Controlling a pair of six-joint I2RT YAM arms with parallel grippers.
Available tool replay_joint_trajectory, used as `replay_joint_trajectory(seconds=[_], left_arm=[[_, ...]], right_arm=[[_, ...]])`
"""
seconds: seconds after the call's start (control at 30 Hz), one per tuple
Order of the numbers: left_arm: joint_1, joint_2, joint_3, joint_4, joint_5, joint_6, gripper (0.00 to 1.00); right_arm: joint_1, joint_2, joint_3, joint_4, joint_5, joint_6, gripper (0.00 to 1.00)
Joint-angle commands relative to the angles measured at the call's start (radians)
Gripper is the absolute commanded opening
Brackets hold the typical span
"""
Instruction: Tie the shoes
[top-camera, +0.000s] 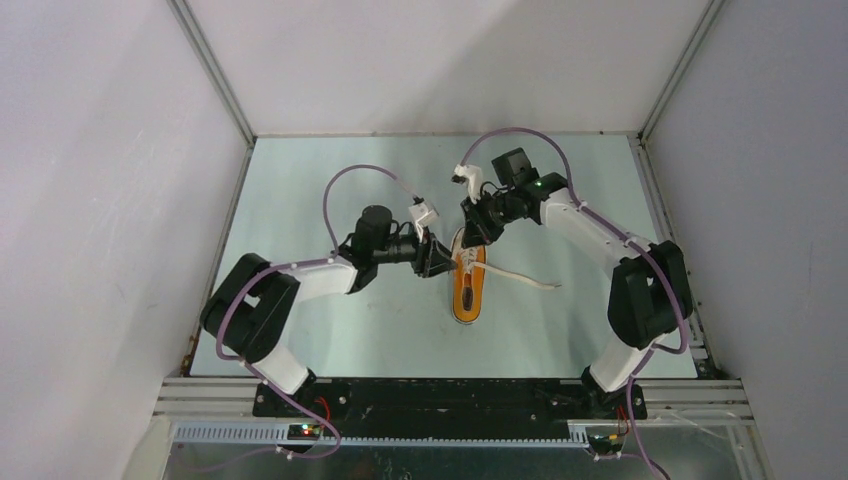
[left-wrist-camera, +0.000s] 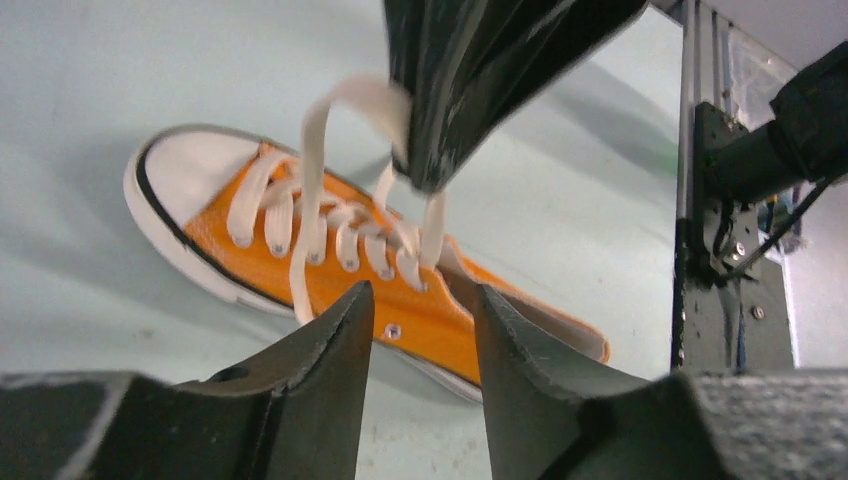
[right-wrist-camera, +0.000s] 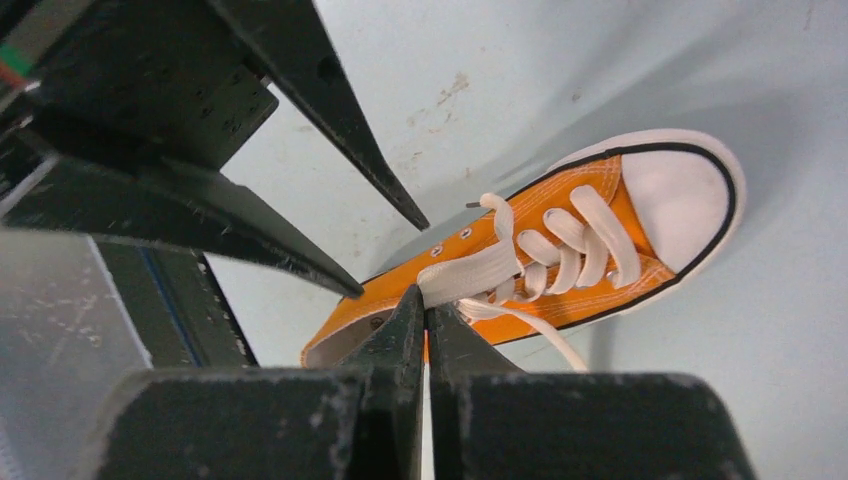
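Near the middle of the surface lies the orange sneaker, flat on its sole, with the heel toward the near edge and the white toe cap toward the far edge. Both arms meet over its front half. The right pincer is pressed together on one flat strand of the white laces, just above the top eyelets, and lifts it a little from the tongue. The left pincer stands apart with nothing between its two sides; it hangs close beside the shoe on the left, pointing at the laced part. Another lace end runs loose over the surface toward the right edge. I see no knot and no bow, so in my judgement the task is at its beginning: one strand is gathered, and the first crossing of the two strands is not yet made. The next move, I think, calls for the left pincer to take a strand of its own, either the lifted one near the right pincer or the free one, and to close only on the lace, not on the canvas or the tongue. The lace is thin and soft, so it may slip out, and a hard pull may drag the light shoe over the surface.
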Motion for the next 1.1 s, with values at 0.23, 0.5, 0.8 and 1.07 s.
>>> replay_joint_trajectory(seconds=[0.23, 0.5, 0.8, 1.07], left_arm=[[-0.015, -0.007, 0.012, 0.272, -0.081, -0.007, 0.73], [-0.033, 0.107, 0.116, 0.292, -0.008, 0.027, 0.76], [-0.051, 0.177, 0.122, 0.293, 0.064, 0.048, 0.63], [-0.051, 0.18, 0.072, 0.291, 0.067, 0.058, 0.46]], right_arm=[[-0.027, 0.021, 0.049, -0.006, -0.057, 0.174, 0.0], [-0.033, 0.013, 0.028, 0.019, -0.054, 0.21, 0.0], [-0.043, 0.011, 0.018, 0.022, -0.066, 0.224, 0.0], [-0.063, 0.015, 0.009, 0.038, -0.066, 0.255, 0.0]])
